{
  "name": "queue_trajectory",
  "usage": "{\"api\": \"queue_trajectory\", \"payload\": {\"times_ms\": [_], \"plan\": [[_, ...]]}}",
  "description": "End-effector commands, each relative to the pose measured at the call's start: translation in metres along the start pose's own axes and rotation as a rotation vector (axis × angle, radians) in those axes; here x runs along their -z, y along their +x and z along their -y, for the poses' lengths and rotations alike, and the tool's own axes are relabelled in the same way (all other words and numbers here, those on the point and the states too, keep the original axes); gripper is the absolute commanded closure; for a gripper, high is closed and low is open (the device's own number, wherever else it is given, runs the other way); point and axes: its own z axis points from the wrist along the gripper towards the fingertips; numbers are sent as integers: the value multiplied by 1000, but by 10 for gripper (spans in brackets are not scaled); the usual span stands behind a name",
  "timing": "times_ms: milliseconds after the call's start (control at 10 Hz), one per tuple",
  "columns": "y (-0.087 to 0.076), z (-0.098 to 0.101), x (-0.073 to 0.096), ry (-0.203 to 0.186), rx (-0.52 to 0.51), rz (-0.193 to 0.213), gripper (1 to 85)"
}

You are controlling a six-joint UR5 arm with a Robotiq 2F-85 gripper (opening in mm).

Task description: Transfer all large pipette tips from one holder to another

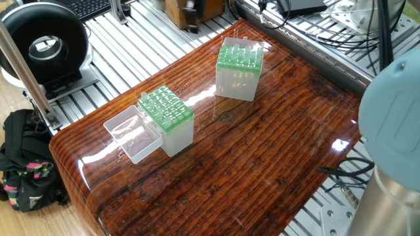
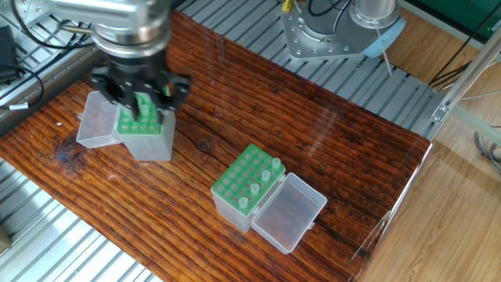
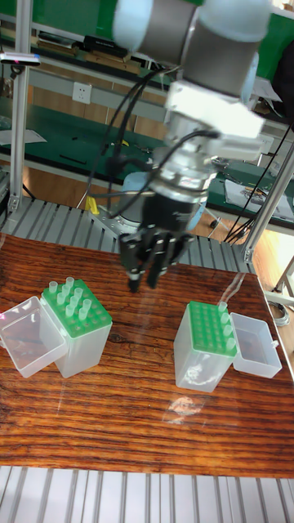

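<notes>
The robot arm (image 3: pixel 188 29) has thick grey tube segments with light blue plastic caps on the joints. Below the wrist sits a white rectangular block (image 3: pixel 214 110), then a round silver-grey collar. Black cables (image 3: pixel 122 151) hang in loops beside the wrist. The black two-finger gripper (image 3: pixel 145 265) has narrow dark fingers. In the other fixed view its outline is blurred.

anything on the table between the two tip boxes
No, only bare wood lies between the two boxes in the other fixed view; the hand hangs over one box.
</notes>
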Motion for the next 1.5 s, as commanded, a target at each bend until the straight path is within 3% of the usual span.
{"api": "queue_trajectory", "payload": {"times_ms": [0, 300, 600, 700, 800, 1100, 1200, 1300, 1400], "plan": [[13, 27, -24, 3, 24, 20, 477], [15, 32, -29, 28, 24, 18, 473], [13, 40, -50, 57, 23, 35, 477], [13, 38, -51, 43, 20, 36, 477], [14, 26, -44, -4, 22, 31, 463], [22, 10, -44, -67, -13, 0, 453], [23, 11, -44, -65, -50, -6, 453], [24, 3, -43, -93, -106, -15, 453], [27, 13, -44, -55, -140, -25, 460]]}}
